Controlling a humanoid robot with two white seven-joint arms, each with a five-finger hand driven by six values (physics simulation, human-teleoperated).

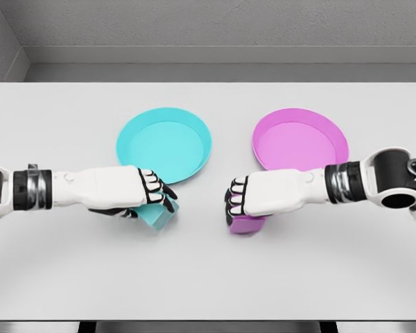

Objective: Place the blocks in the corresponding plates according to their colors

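**Two hands, two blocks, two plates**

Two white robot arms reach in over the pale grey table point(208, 277), one from each side. The left hand point(128, 191) has its black-tipped fingers curled around a small turquoise cube-shaped block point(159, 215), which shows below and to the right of the knuckles, near the table surface; whether it touches the table cannot be told. Just behind it lies the round turquoise plate with a raised rim point(164, 143), its near edge close beside the hand.

The right hand point(260, 195) is likewise closed, its fingers wrapped over a small magenta block point(246, 224) that peeks out beneath the palm. The round magenta plate with a raised rim point(300, 140) lies behind and to the right of this hand, the forearm crossing over its near edge.

Both plates hold nothing. The two plates sit side by side, apart from each other, in the middle of the table.
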